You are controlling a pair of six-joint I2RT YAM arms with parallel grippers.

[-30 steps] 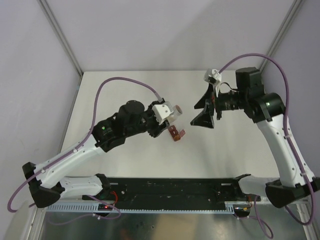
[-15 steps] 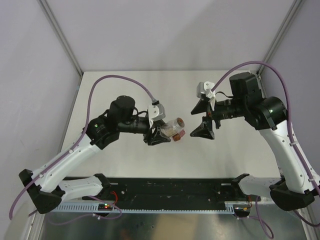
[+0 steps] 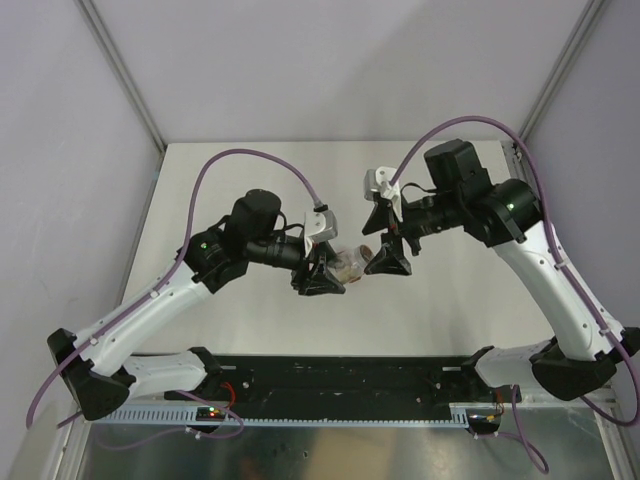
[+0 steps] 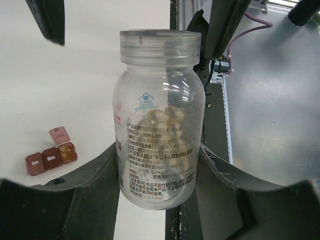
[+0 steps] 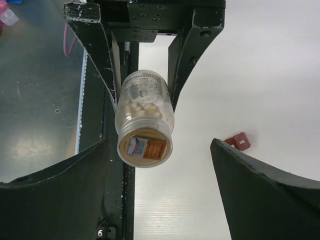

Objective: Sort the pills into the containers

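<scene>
My left gripper (image 3: 330, 270) (image 4: 157, 150) is shut on a clear capped vial (image 4: 159, 115) (image 3: 349, 263) holding pale capsules, lifted above the table with its cap towards the right arm. My right gripper (image 3: 385, 240) (image 5: 160, 145) is open, its fingers on either side of the vial's cap (image 5: 145, 147) without touching it. The containers, a dark red three-compartment strip (image 4: 50, 156), lie on the white table; one pink lid is up and that compartment holds orange-tan pills (image 4: 67, 151). A corner of the strip (image 5: 237, 141) shows in the right wrist view. In the top view it is mostly hidden.
A black rail (image 3: 350, 375) runs along the near edge between the arm bases, with bare metal (image 3: 330, 450) in front of it. Grey walls (image 3: 350, 70) close in the white table (image 3: 460, 320) at the back and sides.
The right gripper has moved left towards the vial. The left gripper has shifted and turned the vial so its cap faces the right gripper.
</scene>
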